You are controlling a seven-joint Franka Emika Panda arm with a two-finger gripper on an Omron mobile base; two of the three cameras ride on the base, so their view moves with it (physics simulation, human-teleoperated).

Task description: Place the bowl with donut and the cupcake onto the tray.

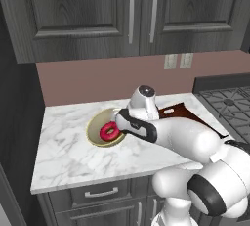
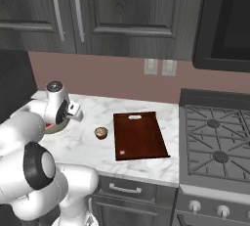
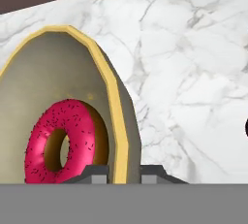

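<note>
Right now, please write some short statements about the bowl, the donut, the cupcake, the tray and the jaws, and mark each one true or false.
1. The donut lies inside the bowl. True.
2. The cupcake already sits on the tray. False: it stands on the marble counter, apart from the tray's left edge.
3. The jaws of the gripper are shut on the bowl's rim. True: one finger is inside the rim and one outside.
4. The bowl rests on the tray. False: it is on the counter, left of the cupcake.
5. The tray carries a second donut. False: no donut is on it.
</note>
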